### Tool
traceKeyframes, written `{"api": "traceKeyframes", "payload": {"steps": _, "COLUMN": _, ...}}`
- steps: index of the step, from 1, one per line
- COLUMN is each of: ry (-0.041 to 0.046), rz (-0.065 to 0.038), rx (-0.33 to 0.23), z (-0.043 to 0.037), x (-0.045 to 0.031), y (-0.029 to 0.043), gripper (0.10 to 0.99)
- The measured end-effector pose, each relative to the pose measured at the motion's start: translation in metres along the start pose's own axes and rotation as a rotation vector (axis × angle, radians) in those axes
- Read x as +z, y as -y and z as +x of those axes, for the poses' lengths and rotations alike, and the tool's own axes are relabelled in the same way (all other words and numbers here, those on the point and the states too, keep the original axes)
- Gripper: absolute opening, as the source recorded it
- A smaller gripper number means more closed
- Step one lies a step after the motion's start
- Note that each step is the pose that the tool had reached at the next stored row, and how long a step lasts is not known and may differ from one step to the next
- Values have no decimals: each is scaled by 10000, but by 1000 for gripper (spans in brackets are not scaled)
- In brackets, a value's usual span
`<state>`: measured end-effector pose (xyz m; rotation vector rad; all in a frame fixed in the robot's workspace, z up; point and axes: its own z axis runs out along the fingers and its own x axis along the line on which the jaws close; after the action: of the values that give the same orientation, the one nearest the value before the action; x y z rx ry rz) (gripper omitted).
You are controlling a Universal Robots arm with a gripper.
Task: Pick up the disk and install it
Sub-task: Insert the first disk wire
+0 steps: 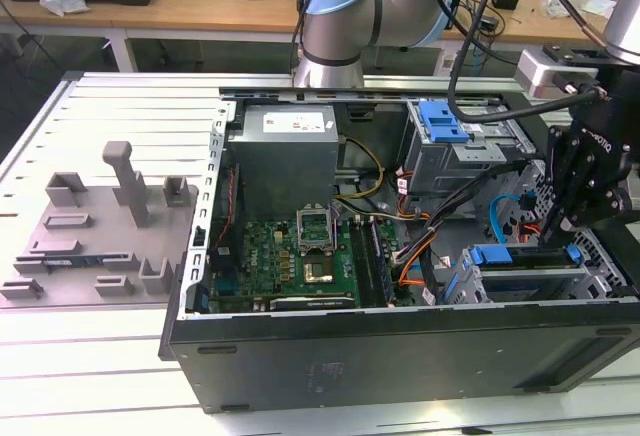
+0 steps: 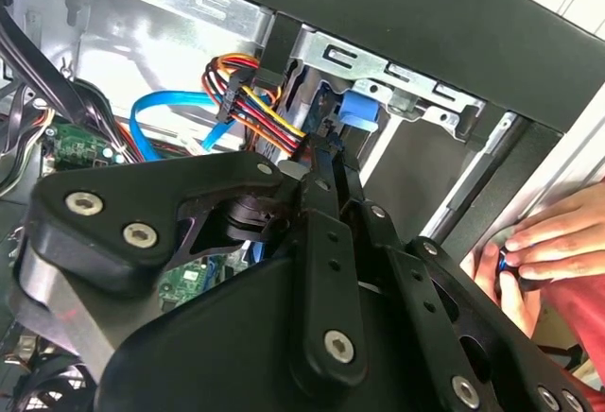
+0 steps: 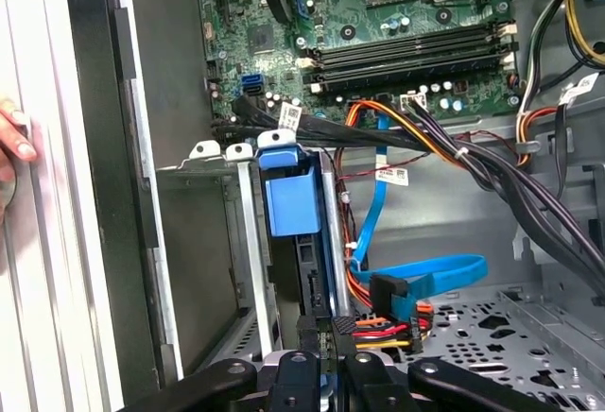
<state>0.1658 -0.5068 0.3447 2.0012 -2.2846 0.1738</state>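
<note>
First wrist view: my gripper [image 3: 329,332] has its jaws narrow, and I judge they are closed on the near end of the disk [image 3: 288,204]. The disk stands on its edge inside the metal bay [image 3: 248,242], with its blue end tab at the far side, toward the green board [image 3: 284,34]. In the exterior view the gripper [image 1: 553,228] hangs over this bay in the case's corner at the exterior view's right, and the disk [image 1: 520,256] lies in the slot there.

I think the work now is to seat the disk fully. To do this well, I should keep it parallel to the bay walls and press straight along the slot, not tilted. The blue cable [image 3: 425,275] and the coloured wires [image 3: 378,322] lie just beside my jaws, so they must not be caught. A person's hands are beyond the case edge, so slow motion is better.
</note>
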Motion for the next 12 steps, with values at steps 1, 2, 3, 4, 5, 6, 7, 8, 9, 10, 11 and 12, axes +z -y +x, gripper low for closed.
{"api": "traceKeyframes", "payload": {"steps": 1, "ry": -1, "rz": 0, "rx": 1, "z": 1, "x": 6, "y": 0, "gripper": 169}}
{"api": "traceKeyframes", "payload": {"steps": 2, "ry": 0, "rz": 0, "rx": 1, "z": 2, "x": 14, "y": 0, "gripper": 169}}
{"api": "traceKeyframes", "payload": {"steps": 3, "ry": -1, "rz": 0, "rx": 1, "z": 2, "x": 21, "y": 0, "gripper": 169}}
{"api": "traceKeyframes", "payload": {"steps": 4, "ry": -1, "rz": 0, "rx": 1, "z": 2, "x": 27, "y": 0, "gripper": 169}}
{"api": "traceKeyframes", "payload": {"steps": 5, "ry": 0, "rz": 0, "rx": 1, "z": 2, "x": 31, "y": 0, "gripper": 169}}
{"api": "traceKeyframes", "payload": {"steps": 6, "ry": -1, "rz": 0, "rx": 1, "z": 2, "x": 35, "y": 0, "gripper": 169}}
{"api": "traceKeyframes", "payload": {"steps": 7, "ry": -1, "rz": 0, "rx": 1, "z": 3, "x": 41, "y": 0, "gripper": 169}}
{"api": "traceKeyframes", "payload": {"steps": 8, "ry": -2, "rz": 0, "rx": 1, "z": 2, "x": 45, "y": 0, "gripper": 169}}
{"api": "traceKeyframes", "payload": {"steps": 9, "ry": -4, "rz": 1, "rx": 1, "z": 2, "x": 49, "y": 0, "gripper": 169}}
{"api": "traceKeyframes", "payload": {"steps": 10, "ry": -4, "rz": 1, "rx": 1, "z": 2, "x": 54, "y": 0, "gripper": 169}}
{"api": "traceKeyframes", "payload": {"steps": 11, "ry": -5, "rz": 1, "rx": 2, "z": 2, "x": 58, "y": 1, "gripper": 169}}
{"api": "traceKeyframes", "payload": {"steps": 12, "ry": -6, "rz": 1, "rx": 3, "z": 1, "x": 61, "y": 1, "gripper": 169}}
